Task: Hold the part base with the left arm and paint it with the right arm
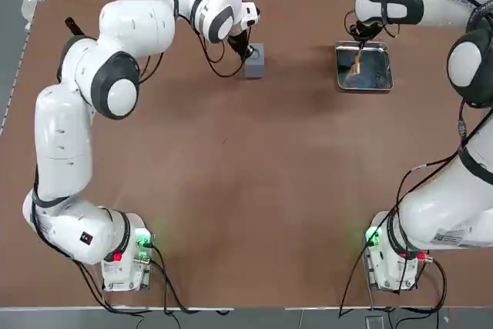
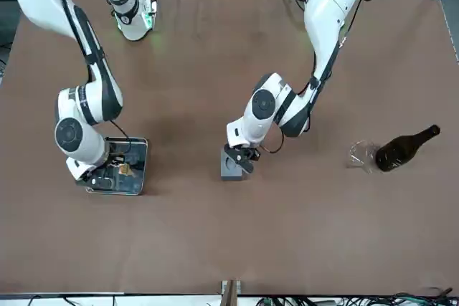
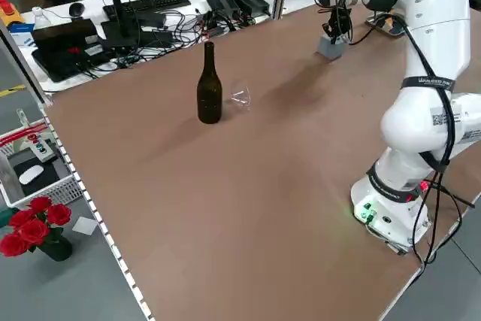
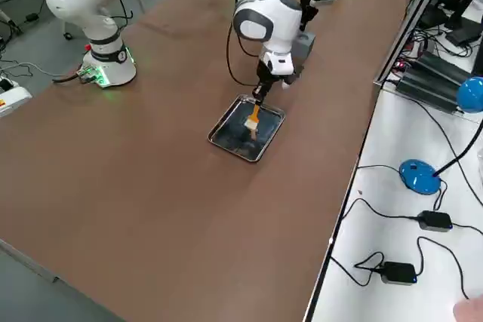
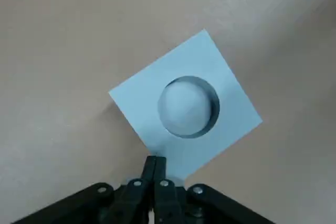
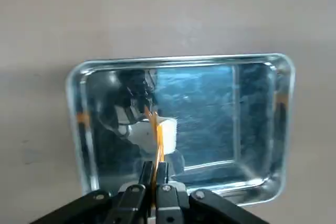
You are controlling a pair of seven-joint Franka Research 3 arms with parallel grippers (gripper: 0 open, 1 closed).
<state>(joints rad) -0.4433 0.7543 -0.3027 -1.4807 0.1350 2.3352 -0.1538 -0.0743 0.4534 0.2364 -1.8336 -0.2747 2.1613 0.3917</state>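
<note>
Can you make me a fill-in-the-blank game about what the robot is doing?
The robot's right hand is gripping a ____.
Its bristles are over a shiny metal ____.
The left hand is at the grey block, which has a round ____ in its top.
A dark ____ stands on the table.

Missing words: paintbrush; tray; hole; bottle.

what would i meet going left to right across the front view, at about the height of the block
In the front view, left to right: metal tray under the right gripper → grey block at the left gripper → clear glass standing upright → dark bottle, also upright.
</note>
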